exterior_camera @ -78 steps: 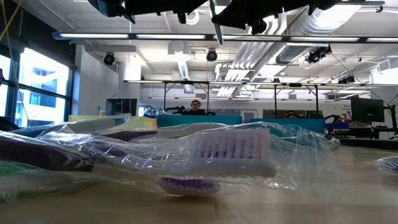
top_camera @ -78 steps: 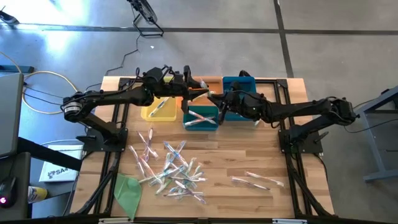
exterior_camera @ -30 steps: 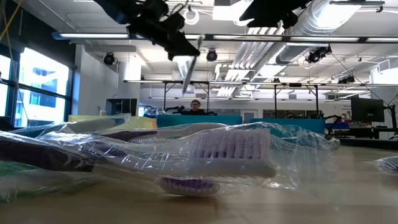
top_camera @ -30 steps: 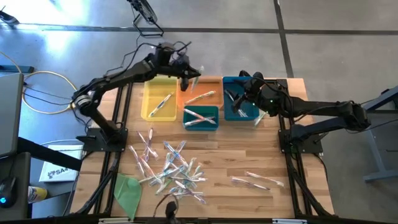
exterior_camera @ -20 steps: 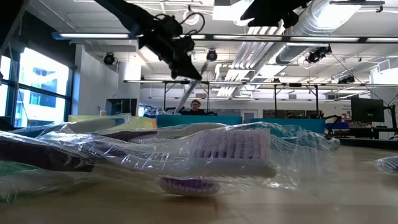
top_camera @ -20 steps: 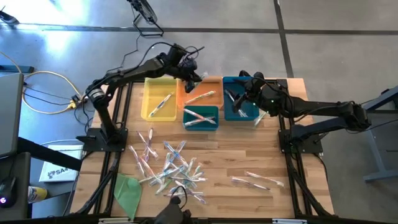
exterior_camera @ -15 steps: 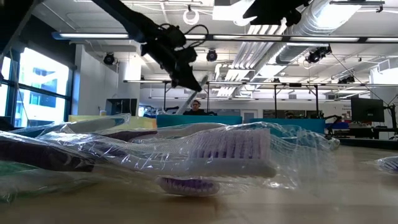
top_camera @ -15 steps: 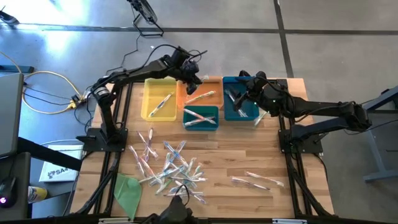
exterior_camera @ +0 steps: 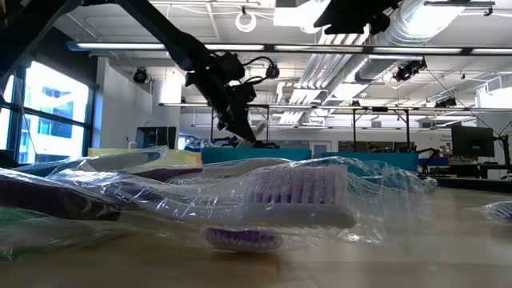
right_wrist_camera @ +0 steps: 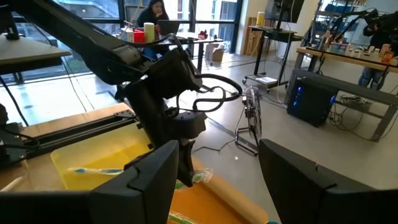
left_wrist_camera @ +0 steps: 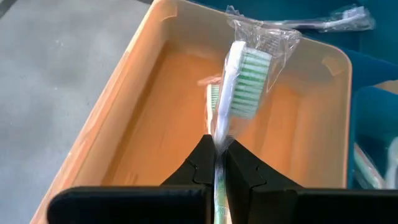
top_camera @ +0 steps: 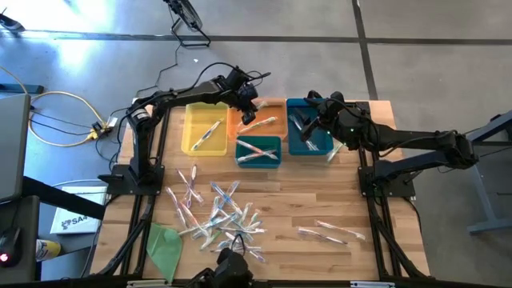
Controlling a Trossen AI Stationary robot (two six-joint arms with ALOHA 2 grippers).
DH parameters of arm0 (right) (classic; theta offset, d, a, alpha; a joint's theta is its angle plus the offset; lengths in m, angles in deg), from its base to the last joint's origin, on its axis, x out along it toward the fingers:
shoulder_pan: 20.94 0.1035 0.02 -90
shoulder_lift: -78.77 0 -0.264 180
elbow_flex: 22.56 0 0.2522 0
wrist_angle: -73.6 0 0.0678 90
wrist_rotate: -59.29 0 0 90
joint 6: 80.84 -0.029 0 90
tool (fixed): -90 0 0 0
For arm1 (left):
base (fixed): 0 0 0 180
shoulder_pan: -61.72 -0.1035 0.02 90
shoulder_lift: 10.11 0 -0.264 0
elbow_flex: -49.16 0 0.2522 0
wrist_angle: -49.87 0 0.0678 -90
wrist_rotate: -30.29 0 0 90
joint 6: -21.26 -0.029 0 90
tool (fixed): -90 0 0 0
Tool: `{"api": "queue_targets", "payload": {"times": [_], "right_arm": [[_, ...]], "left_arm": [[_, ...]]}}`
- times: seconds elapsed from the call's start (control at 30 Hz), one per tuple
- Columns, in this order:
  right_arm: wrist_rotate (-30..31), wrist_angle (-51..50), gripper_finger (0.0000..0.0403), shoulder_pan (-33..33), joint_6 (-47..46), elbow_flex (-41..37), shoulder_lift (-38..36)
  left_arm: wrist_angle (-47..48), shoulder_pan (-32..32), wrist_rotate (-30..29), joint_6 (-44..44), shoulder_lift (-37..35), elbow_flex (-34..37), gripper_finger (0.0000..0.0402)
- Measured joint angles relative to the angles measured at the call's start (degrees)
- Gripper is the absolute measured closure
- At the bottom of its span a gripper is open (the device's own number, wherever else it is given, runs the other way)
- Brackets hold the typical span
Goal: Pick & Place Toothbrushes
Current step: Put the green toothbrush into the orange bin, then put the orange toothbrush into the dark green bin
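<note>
the left gripper has moved away from the right one and come down over the orange bin, which is the landmark here. its fingers are pinched tight on a wrapped, green-bristled toothbrush, gripped at the handle so the head hangs out over the orange bin's floor. another green-tipped brush seems to lie on that floor under it, though the held one hides most of it, so i would not swear to it.

the meaning for the task: carrying is nearly over and the release is what remains. the brush is inside the orange bin's rim but not yet resting, so this piece is not placed until the fingers part.

the right gripper has shifted sideways and opened; it hovers with its fingers spread wide and empty above the blue bin, just beside the orange bin on the right arm's side. the small teal bin sits just in front of the orange bin with a few brushes in it.

most of the toothbrushes lie loose on the wooden table, well apart from the orange bin towards the table's near edge, with a few more off to the right arm's side. by that count the sorting is early.
</note>
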Motion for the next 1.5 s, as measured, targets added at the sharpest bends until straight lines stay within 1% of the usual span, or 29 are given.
{"api": "queue_targets", "payload": {"times": [0.4, 0.47, 0.53, 0.73, 0.83, 1.03, 1.17, 1.3, 1.43, 1.5], "right_arm": [[-0.02, -0.24, 0.0188, 0.0, -0.03, 0.0, 0.0], [0.0, -0.28, 0.0188, 0.0, -0.04, 0.0, 0.0], [-0.01, -0.39, 0.0188, 0.0, -0.04, 0.0, 0.0], [0.0, -0.57, 0.0188, 0.0, -0.17, 0.0, 0.0], [0.0, -0.59, 0.0188, 0.0, -0.26, 0.0, 0.0], [0.0, -0.55, 0.0188, 0.0, -0.26, 0.0, 0.0], [0.0, -0.52, 0.0188, 0.0, -0.26, 0.0, 0.0], [0.0, -0.48, 0.0188, 0.02, -0.26, 0.0, 0.0], [0.0, -0.48, 0.0188, 0.02, -0.25, 0.0, 0.0], [0.0, -0.5, 0.0188, 0.03, -0.17, 0.0, 0.0]], "left_arm": [[0.56, 0.02, 0.94, 0.06, 2.96, 0.02, 0.0396], [0.11, 0.0, 0.66, 0.08, 2.96, 0.02, 0.0392], [-0.28, 0.02, 0.37, 0.06, 2.96, 0.02, 0.0374], [-0.52, 0.02, 0.16, 0.06, 2.96, 0.02, 0.0302], [-0.61, 0.02, -0.48, 0.04, 2.96, 0.02, 0.0283], [-0.73, 0.0, 0.28, 0.31, 2.96, 0.02, 0.0276], [-2.41, 0.0, 3.23, 2.87, 2.96, 0.02, 0.0276], [-4.65, 0.02, 5.72, 3.65, 2.96, 0.02, 0.0275], [-5.34, 0.02, 9.16, 2.41, 2.93, 0.02, 0.0275], [-5.08, 0.06, 9.18, 0.61, 2.4, 0.13, 0.0275]]}}
